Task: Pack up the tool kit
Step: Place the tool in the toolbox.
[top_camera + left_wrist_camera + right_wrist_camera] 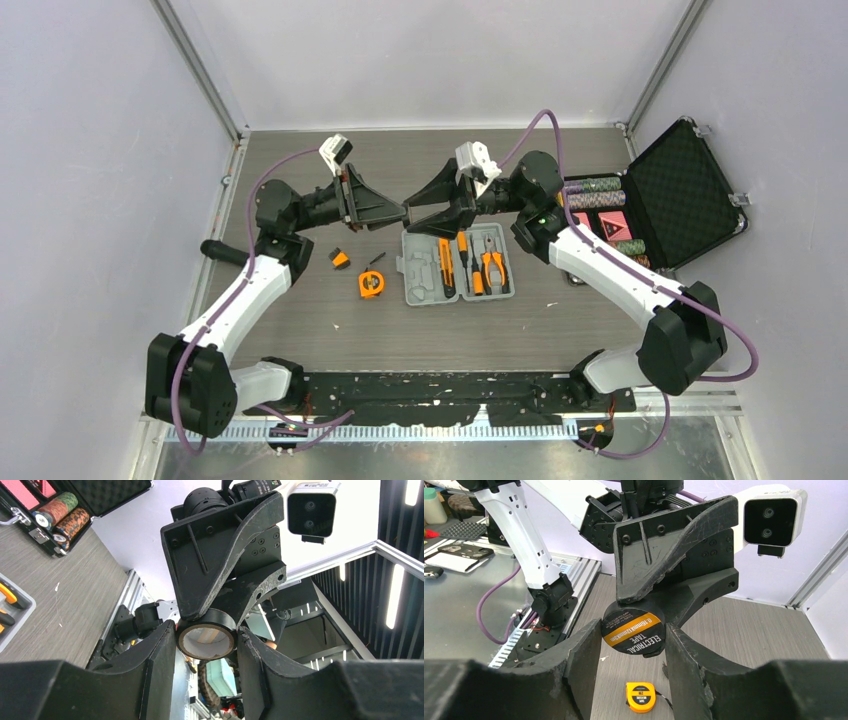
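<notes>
A black electrical tape roll (206, 636) hangs in the air between my two grippers, behind the grey tool case (415, 290). My left gripper (398, 212) has its fingers pressed on both sides of the roll. My right gripper (414, 216) closes on the same roll from the other side, its labelled face (634, 630) showing. The case lies open and holds screwdrivers (446, 267) and orange-and-black pliers (493, 264). An orange tape measure (371, 284) lies on the table left of the case, also in the right wrist view (640, 696).
A small orange-and-black part (340, 259) lies left of the tape measure. The large black foam-lined case with poker chips (676, 190) stands open at the right, also in the left wrist view (107, 494). Metal rails edge the table.
</notes>
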`<state>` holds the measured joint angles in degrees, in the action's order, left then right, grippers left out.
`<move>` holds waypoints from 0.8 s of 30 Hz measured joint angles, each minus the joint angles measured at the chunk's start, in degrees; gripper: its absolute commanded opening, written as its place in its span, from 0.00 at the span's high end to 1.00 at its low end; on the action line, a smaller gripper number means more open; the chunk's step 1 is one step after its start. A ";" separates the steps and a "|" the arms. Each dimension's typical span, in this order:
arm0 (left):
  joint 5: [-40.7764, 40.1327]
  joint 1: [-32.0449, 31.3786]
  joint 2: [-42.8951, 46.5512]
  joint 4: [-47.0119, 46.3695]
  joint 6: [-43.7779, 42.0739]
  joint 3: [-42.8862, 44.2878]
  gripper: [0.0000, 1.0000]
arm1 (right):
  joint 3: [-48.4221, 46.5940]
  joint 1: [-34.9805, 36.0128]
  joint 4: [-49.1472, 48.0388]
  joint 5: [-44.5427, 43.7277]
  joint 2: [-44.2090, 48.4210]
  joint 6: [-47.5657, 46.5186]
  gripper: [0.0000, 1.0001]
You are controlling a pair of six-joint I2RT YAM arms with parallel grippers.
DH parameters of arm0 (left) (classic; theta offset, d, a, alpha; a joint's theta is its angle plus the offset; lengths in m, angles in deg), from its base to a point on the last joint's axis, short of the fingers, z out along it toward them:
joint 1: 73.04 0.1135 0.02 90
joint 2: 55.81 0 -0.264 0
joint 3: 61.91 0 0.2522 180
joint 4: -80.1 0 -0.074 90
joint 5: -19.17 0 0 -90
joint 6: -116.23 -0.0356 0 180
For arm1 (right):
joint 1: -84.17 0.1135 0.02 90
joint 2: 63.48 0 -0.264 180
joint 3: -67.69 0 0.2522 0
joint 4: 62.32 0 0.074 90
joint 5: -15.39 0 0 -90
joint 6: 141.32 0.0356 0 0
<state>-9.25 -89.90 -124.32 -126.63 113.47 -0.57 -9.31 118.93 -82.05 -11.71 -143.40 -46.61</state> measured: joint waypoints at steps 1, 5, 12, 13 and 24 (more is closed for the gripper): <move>0.00 0.00 0.00 -0.02 0.26 -0.11 0.56 | 0.00 0.00 -0.02 0.04 0.00 0.13 0.51; -0.02 0.00 -0.02 -0.09 0.81 -0.15 0.54 | 0.00 0.00 -0.35 0.02 -0.20 0.52 0.63; -0.04 0.00 -0.48 -1.16 0.85 -0.81 0.22 | 0.00 0.00 0.20 -0.09 -0.24 0.46 0.71; -0.04 0.00 -0.61 -1.36 0.87 -1.03 0.19 | 0.00 0.00 0.63 -0.17 -0.24 0.17 0.71; -0.28 6.82 -2.45 3.50 -4.61 -4.00 0.15 | -1.46 0.02 24.41 -8.46 1.09 -12.28 0.75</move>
<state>-9.54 -83.08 -126.77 -123.14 108.86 -4.57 -10.78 118.96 -57.64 -20.17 -142.30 -58.89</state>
